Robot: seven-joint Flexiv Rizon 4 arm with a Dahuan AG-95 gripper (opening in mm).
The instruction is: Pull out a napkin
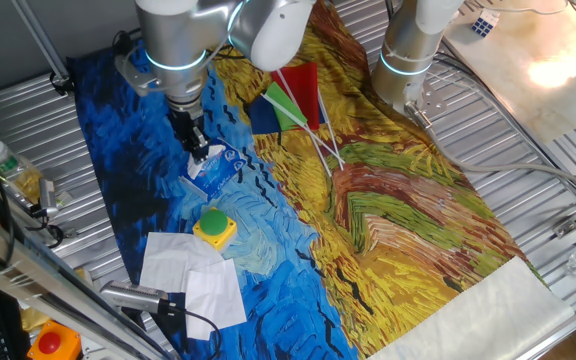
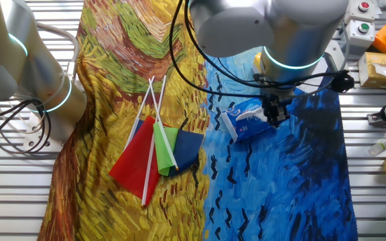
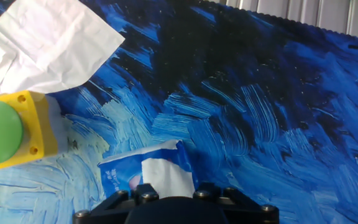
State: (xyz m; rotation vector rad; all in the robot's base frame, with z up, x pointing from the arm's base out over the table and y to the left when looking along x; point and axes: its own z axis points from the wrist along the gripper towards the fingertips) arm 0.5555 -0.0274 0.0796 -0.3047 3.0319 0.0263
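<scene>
A small blue tissue packet [image 1: 215, 168] lies on the blue part of the painted cloth; it also shows in the other fixed view [image 2: 245, 120] and in the hand view [image 3: 120, 171]. A white napkin [image 3: 165, 177] sticks up out of its slot and runs up under my hand. My gripper [image 1: 199, 148] stands straight down over the packet, fingers close together on that napkin; it shows in the other fixed view too [image 2: 272, 115]. The fingertips are hidden in the hand view. Two loose white napkins [image 1: 186, 268] lie flat nearer the front, also seen in the hand view [image 3: 48, 37].
A yellow button box with a green button [image 1: 214, 227] stands between the packet and the loose napkins. Red, green and blue flags on white sticks [image 1: 290, 100] lie on the yellow part of the cloth. A second arm's base [image 1: 408, 60] stands at the back.
</scene>
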